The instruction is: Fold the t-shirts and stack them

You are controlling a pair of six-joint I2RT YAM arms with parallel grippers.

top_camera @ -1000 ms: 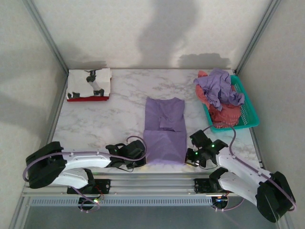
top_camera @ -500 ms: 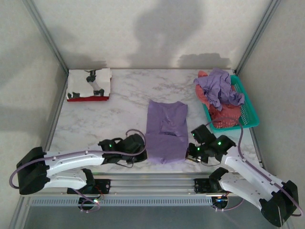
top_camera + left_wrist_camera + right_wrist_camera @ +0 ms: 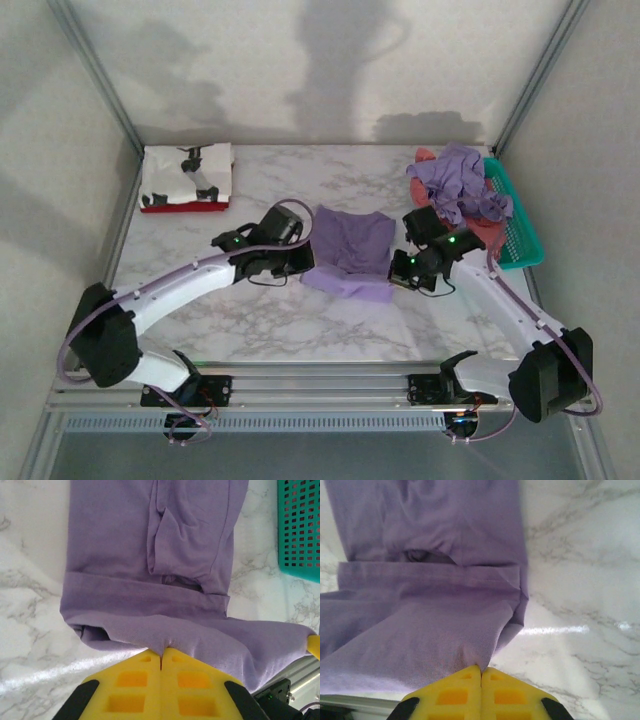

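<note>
Your left jaws and right jaws were each pinched shut on a near hem corner of the soft lavender cloth t-shirt (image 3: 348, 252), mid white marble surface (image 3: 250, 320); hem held raised between them, likely so the fold lands square over the collar half; folded white-and-red t-shirt stack (image 3: 187, 177) far left; teal mesh plastic basket (image 3: 517, 240) of crumpled t-shirts (image 3: 458, 185) right.

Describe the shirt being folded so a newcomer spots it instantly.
On the white marble tabletop, look centre, between the two arms. The plain lavender-purple cloth t-shirt lies there, its near edge pinched by the left gripper and right gripper. Unlike the crumpled lavender shirt heaped in the teal plastic mesh basket, it is laid out, not bunched.
</note>
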